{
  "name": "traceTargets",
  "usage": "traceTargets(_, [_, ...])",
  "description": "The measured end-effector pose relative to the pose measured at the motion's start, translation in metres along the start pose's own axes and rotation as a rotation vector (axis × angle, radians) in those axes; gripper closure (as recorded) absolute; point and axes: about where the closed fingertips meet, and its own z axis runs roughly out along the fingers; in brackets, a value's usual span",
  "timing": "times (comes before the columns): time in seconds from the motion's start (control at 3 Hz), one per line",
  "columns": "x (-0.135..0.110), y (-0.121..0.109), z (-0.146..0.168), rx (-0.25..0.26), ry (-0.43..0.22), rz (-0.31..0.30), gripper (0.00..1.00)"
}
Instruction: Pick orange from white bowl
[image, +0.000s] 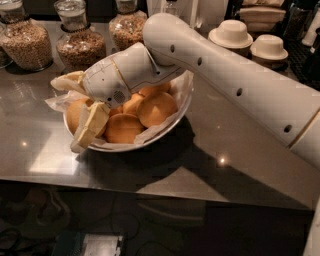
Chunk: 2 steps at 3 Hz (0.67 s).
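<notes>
We see the gripper (68, 114) spread open at the bowl's (131, 148) left end, a finger (92, 122) on either side of the orange (75, 111). The orange lies inside the bowl against its left wall, with other oranges (156, 109) beside it and jars (80, 47) behind the bowl.

A: What was hidden from you there?
B: You could not see all of the orange (74, 109). The gripper (66, 114), at the white bowl's (150, 142) left side, had spread fingers (95, 120) across it. The arm (240, 85) covered the far rim and was cut off at the right edge.
</notes>
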Motion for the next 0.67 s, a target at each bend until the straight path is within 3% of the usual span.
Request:
traceTargets(0.33, [0.0055, 0.0051, 0.0028, 0.017, 0.002, 0.055, 0.0])
traceTargets(0.67, [0.0056, 0.0051, 0.0027, 0.017, 0.002, 0.055, 0.0])
